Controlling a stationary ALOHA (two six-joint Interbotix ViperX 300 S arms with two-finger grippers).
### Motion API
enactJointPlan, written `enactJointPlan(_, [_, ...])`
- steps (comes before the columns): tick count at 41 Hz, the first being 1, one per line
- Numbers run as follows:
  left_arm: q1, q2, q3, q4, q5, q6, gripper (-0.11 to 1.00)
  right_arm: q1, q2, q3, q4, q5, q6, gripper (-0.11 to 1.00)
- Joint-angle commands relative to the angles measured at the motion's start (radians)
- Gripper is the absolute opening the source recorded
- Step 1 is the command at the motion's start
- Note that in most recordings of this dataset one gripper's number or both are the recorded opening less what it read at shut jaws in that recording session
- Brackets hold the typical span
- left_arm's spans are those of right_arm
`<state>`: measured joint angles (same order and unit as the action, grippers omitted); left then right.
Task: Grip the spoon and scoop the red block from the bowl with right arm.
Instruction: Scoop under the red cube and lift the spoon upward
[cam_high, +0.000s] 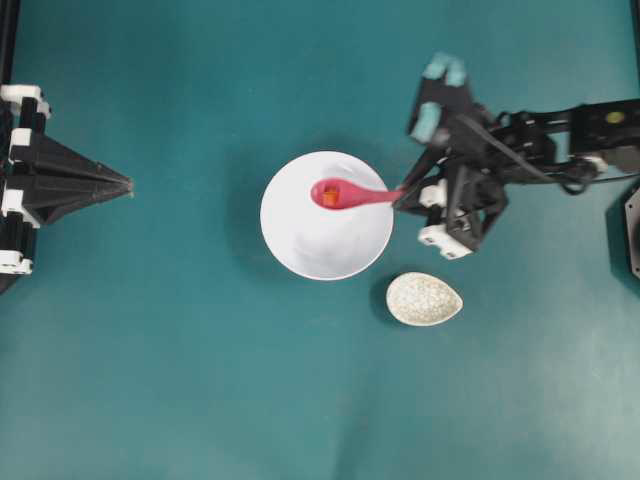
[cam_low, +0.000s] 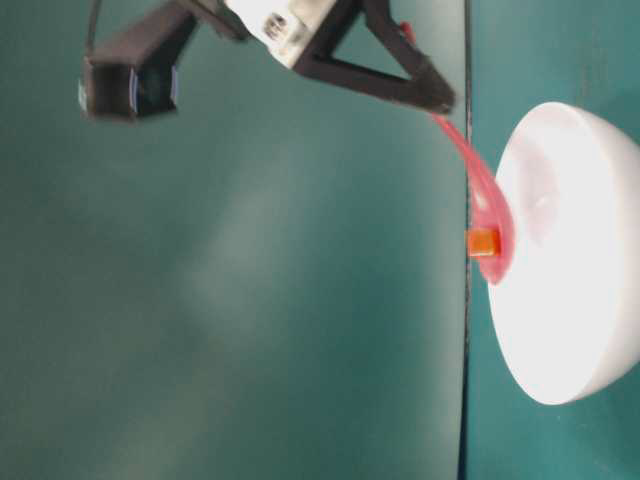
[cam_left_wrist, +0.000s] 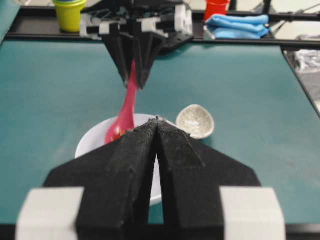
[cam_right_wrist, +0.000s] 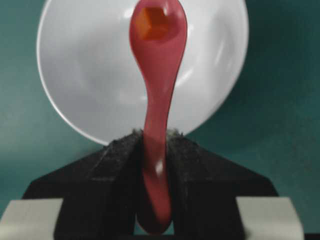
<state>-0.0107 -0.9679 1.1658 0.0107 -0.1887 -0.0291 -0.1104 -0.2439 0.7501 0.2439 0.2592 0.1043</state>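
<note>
Spoon (cam_high: 352, 194) sits clamped in your right hand (cam_high: 402, 199), red block (cam_high: 328, 197) in its scoop above the bowl (cam_high: 300, 245); left hand (cam_high: 128, 184) closed.

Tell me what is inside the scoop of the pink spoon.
The red block sits inside the scoop of the spoon, which the right hand holds by its handle above the white bowl. The scoop's underside is hidden.

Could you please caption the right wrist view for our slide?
Right gripper holds glossy pink plastic spoon, small red-orange cube in its scoop, over round white bowl.
</note>
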Motion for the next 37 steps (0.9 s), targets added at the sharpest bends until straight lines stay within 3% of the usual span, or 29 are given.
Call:
enactJointPlan(1, [-0.002,0.003,-0.032,0.003,-0.011,-0.002,0.00,0.003,-0.066,0.005,-0.002,-0.048,-0.002,0.22])
enactJointPlan(12, [-0.002,0.003,-0.032,0.003,-0.011,-0.009,0.00,0.003,-0.133,-0.071,-0.003,-0.021,-0.002,0.22])
enactJointPlan(22, [-0.002,0.003,-0.032,0.003,-0.005,-0.011,0.00,0.003,-0.133,-0.176,-0.025,0.104,-0.003,0.22])
enactJointPlan(37, [-0.002,0.003,-0.031,0.003,0.012,-0.011,0.00,0.003,-0.133,-0.195,-0.025,0.150,-0.003,0.22])
